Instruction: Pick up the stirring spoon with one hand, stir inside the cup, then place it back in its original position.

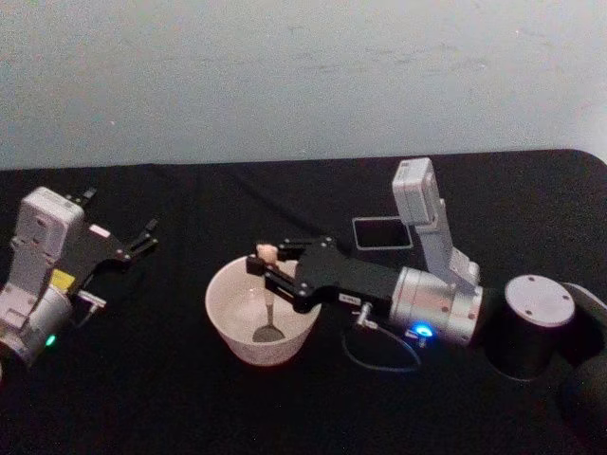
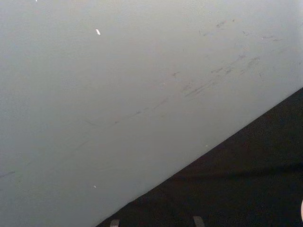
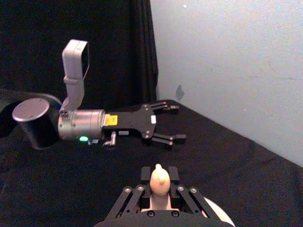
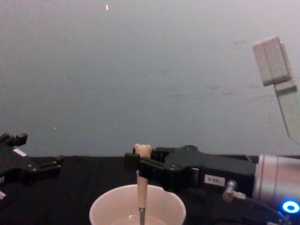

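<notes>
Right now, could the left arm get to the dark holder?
Probably not cleanly: the right gripper, shut on the spoon in the cup, stretches across the way between the open left gripper and the holder.

You see a matt black cloth (image 1: 142, 389) under a smooth, satin-finished cream cup (image 1: 228, 327). The stirring spoon (image 4: 141, 190) has a matt beige handle and a grey metal bowl.
</notes>
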`<state>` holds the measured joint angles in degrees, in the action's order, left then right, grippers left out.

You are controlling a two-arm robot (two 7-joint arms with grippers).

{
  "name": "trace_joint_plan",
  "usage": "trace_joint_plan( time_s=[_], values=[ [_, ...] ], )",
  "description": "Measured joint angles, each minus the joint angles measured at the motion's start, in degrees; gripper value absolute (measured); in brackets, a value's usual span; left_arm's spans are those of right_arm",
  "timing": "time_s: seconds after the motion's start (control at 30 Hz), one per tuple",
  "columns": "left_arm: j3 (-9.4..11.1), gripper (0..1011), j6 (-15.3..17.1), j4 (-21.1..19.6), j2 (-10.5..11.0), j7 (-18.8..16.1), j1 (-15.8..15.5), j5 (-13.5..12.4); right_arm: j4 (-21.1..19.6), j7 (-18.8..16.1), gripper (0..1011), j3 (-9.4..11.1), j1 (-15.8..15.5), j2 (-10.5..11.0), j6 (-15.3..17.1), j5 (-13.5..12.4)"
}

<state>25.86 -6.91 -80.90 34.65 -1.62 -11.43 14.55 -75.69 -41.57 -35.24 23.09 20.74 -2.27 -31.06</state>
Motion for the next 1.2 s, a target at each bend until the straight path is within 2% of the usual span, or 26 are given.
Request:
trace_joint_plan(
  time_s=[0.2, 0.4, 0.9, 1.07, 1.2],
  values=[
    [0.00, 1002, 0.00, 0.00, 0.00, 0.00, 0.00, 0.00, 2.14, 1.25, 213, 0.14, 1.46, -1.84, 0.00, -0.75],
    [0.00, 1001, 0.00, 0.00, 0.00, 0.00, 0.00, 0.00, 3.72, 2.41, 213, 1.16, 2.63, -2.93, 0.02, -1.84],
    [0.00, 1001, 0.00, 0.00, 0.00, 0.00, 0.00, 0.00, 3.64, 3.81, 213, 2.31, 2.79, -2.92, 0.28, -2.84],
    [0.00, 1001, 0.00, 0.00, 0.00, 0.00, 0.00, 0.00, 2.76, 4.65, 213, 3.00, 2.45, -2.58, 0.45, -3.24],
    [0.00, 1001, 0.00, 0.00, 0.00, 0.00, 0.00, 0.00, 1.13, 6.09, 213, 4.36, 1.73, -2.31, 0.67, -4.20]
  ],
)
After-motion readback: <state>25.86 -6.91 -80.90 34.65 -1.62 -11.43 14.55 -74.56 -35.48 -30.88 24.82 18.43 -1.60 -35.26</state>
